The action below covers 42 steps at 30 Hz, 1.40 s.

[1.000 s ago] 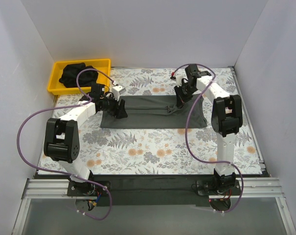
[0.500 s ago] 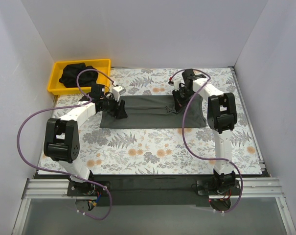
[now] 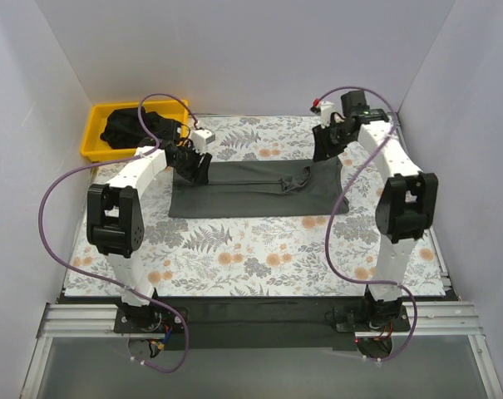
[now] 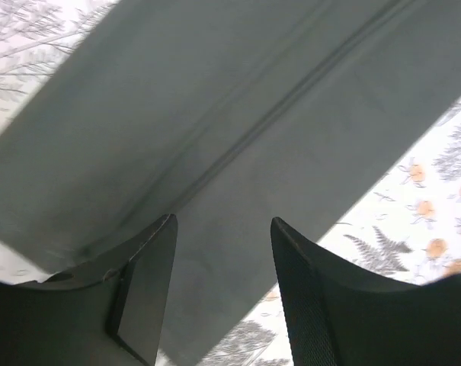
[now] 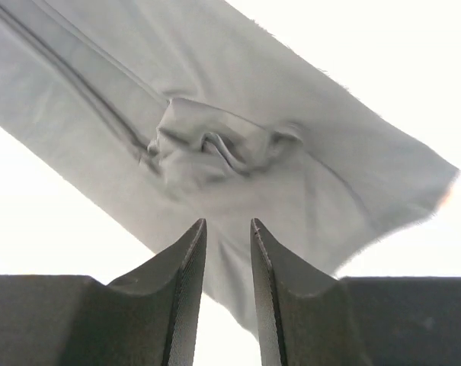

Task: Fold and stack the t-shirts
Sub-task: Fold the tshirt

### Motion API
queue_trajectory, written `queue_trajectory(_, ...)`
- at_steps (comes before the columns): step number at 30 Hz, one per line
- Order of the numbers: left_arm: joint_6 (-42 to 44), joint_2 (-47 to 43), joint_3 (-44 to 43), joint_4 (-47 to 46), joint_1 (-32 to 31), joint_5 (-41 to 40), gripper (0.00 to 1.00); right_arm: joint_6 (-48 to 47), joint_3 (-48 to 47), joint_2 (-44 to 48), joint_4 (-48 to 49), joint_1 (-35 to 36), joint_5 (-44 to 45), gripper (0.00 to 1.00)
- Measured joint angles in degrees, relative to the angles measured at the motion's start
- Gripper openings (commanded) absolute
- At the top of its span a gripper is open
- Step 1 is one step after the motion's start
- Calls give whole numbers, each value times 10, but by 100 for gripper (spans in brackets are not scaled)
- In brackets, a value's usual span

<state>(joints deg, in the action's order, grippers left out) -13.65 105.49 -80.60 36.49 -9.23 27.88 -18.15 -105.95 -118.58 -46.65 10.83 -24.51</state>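
A dark grey t-shirt (image 3: pixel 243 195) lies folded into a long flat band across the middle of the table, with a small bunched wrinkle (image 3: pixel 297 181) near its right end. My left gripper (image 3: pixel 191 166) hovers over the band's far left corner. In the left wrist view it (image 4: pixel 222 221) is open and empty above the cloth (image 4: pixel 238 114). My right gripper (image 3: pixel 322 150) is raised over the band's far right end. In the right wrist view it (image 5: pixel 228 223) is slightly open and empty, above the shirt (image 5: pixel 329 191) and the wrinkle (image 5: pixel 215 145). More dark t-shirts (image 3: pixel 126 126) lie heaped in the tray.
A yellow plastic tray (image 3: pixel 93 141) sits at the far left corner. The table has a floral cover (image 3: pixel 251 249). White walls close in the left, far and right sides. Purple cables loop off both arms.
The right gripper has lifted off the shirt, and both grippers have drawn back toward the far side. The right arm swung right and up, the left moved to the band's far left corner. The shirt stays flat.
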Motion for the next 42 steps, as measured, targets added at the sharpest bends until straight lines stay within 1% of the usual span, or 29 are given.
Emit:
queue_trajectory(3,40,26,-50,42,-5,-36,46,-24,23,91,-12,-16,11,29)
queue_trajectory(5,63,31,-54,63,-16,-62,41,-32,56,136,-17,-14,11,28)
queue_trajectory(8,86,40,-54,82,-30,-97,38,-37,127,163,-32,-3,15,28)
queue_trajectory(11,101,58,-56,88,-38,-126,37,-35,192,142,-45,7,24,27)
queue_trajectory(14,108,81,-54,92,-39,-151,36,-30,227,104,-44,13,48,24)
queue_trajectory(19,111,80,-36,93,-38,-169,39,-29,234,75,-24,14,87,24)
queue_trajectory(23,115,64,-19,95,-38,-167,41,-33,226,62,-7,14,118,24)
queue_trajectory(26,120,41,-7,93,-38,-158,42,-38,197,12,6,14,151,21)
queue_trajectory(29,124,23,-2,93,-38,-146,42,-39,123,-38,-12,14,176,19)
queue_trajectory(32,125,8,6,91,-40,-131,41,-43,27,-96,-13,16,210,19)
queue_trajectory(34,125,6,10,84,-44,-124,40,-45,-67,-150,-12,17,234,20)
queue_trajectory(37,118,9,20,69,-66,-122,40,-45,-210,-232,17,17,259,25)
queue_trajectory(38,116,10,24,64,-75,-123,39,-45,-236,-248,34,17,264,30)
queue_trajectory(40,111,13,41,49,-102,-127,39,-44,-235,-249,69,17,268,37)
queue_trajectory(42,108,15,61,37,-129,-137,38,-46,-204,-226,96,17,273,45)
